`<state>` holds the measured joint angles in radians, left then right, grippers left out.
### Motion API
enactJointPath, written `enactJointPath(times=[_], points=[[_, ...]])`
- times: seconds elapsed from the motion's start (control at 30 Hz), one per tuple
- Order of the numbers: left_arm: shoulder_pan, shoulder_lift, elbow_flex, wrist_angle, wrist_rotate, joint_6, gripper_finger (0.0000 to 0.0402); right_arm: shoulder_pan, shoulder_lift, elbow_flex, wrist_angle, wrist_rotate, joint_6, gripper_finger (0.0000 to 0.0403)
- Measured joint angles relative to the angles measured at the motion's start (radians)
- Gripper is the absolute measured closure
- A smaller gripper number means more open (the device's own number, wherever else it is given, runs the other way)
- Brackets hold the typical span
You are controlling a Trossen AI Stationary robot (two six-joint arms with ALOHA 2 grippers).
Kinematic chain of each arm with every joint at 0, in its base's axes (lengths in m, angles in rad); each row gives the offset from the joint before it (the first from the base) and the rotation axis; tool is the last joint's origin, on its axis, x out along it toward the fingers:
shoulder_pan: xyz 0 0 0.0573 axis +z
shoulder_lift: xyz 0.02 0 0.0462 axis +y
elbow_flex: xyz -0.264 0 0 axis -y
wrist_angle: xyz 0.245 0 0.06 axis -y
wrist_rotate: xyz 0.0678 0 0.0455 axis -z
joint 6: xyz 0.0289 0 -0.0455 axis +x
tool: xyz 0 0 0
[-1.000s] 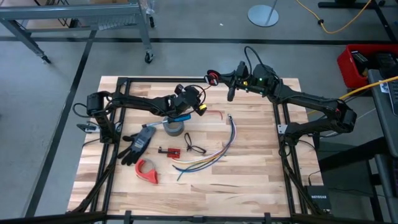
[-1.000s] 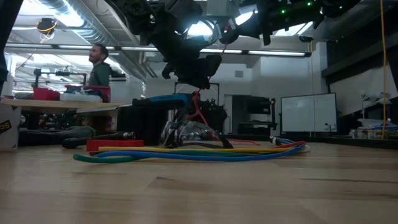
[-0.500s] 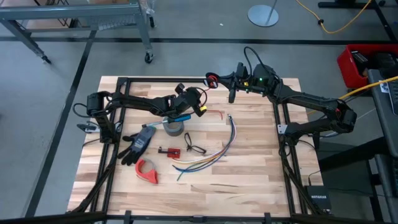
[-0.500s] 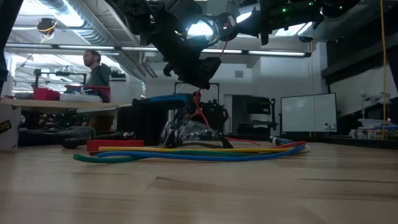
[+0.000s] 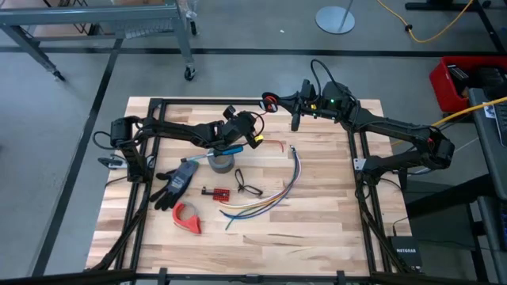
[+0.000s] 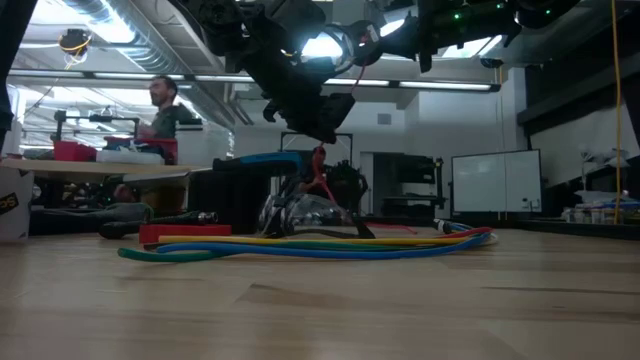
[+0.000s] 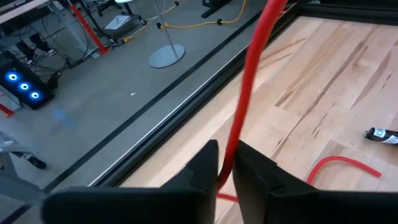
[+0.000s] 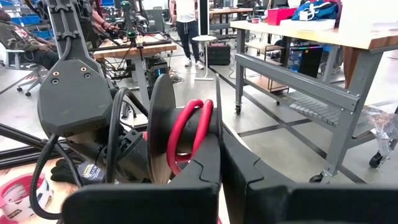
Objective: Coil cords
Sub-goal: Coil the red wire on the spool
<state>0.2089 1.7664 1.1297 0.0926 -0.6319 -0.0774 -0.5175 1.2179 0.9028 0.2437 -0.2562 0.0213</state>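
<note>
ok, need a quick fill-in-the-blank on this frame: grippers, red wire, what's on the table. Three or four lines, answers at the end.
1. The left gripper pinches a thin ____ wire between its dark fingers.
2. The right gripper is shut on a small ____ of that wire.
3. The wire's loose end lies on the ____ table.
4. The long bundle of multicoloured wires is held by ____ gripper.

Missing words: red; coil; wooden; neither
</note>
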Motion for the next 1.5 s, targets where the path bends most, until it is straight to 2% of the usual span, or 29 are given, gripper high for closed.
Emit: enactJointPath(times=[0.13, 0.37, 0.77, 1.27, 1.5], points=[[0.000, 0.000, 0.000, -0.001, 0.000, -0.011, 0.0395, 0.000, 0.000, 0.000, 0.000, 0.000, 0.000, 0.0402], [0.003, 0.000, 0.000, -0.019, 0.000, -0.053, 0.0397, 0.000, 0.000, 0.000, -0.025, 0.000, -0.002, 0.0402], [0.047, -0.001, 0.002, -0.115, 0.001, -0.107, 0.0399, 0.000, 0.001, 0.000, -0.172, 0.001, -0.028, 0.0402], [0.089, -0.001, 0.002, -0.107, 0.003, -0.093, 0.0401, 0.000, 0.002, 0.000, -0.253, 0.009, -0.056, 0.0402], [0.116, -0.002, 0.001, -0.111, 0.002, -0.075, 0.0401, 0.000, 0.050, 0.000, -0.274, 0.011, -0.056, 0.0402]])
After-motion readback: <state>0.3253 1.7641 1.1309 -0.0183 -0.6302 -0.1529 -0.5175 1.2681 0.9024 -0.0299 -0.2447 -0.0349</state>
